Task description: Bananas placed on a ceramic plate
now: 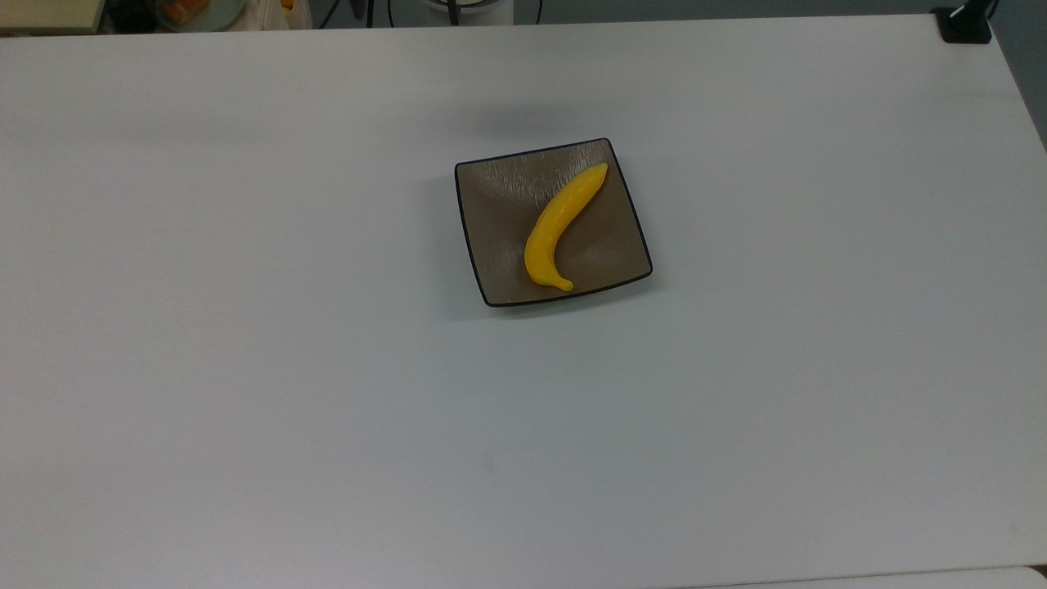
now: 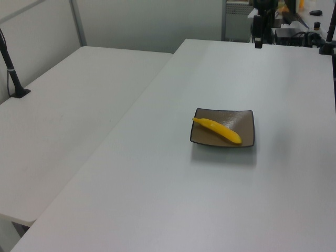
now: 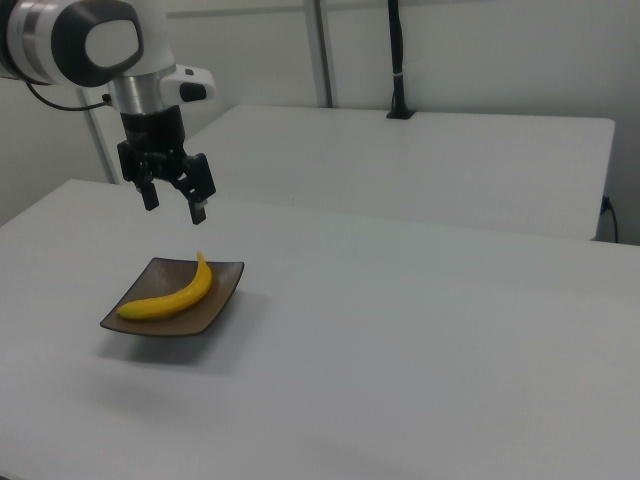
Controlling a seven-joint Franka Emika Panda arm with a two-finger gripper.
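One yellow banana (image 1: 556, 225) lies diagonally across the square brown ceramic plate (image 1: 499, 213), with its stem end near the plate's lower edge in the top view. The left view has the banana (image 2: 218, 130) on the plate (image 2: 245, 122) at mid-table. In the right view my gripper (image 3: 175, 203) hangs open and empty in the air, above and behind the plate (image 3: 150, 275) and the banana (image 3: 170, 297), touching neither. In the left view the gripper (image 2: 258, 41) is high up near the table's far edge.
The plate rests on a wide white table (image 1: 327, 409). A black clamp mount (image 1: 965, 24) sits at the top view's upper right corner. A second white table (image 2: 68, 105) with a black post (image 2: 13, 68) stands at the left view's left.
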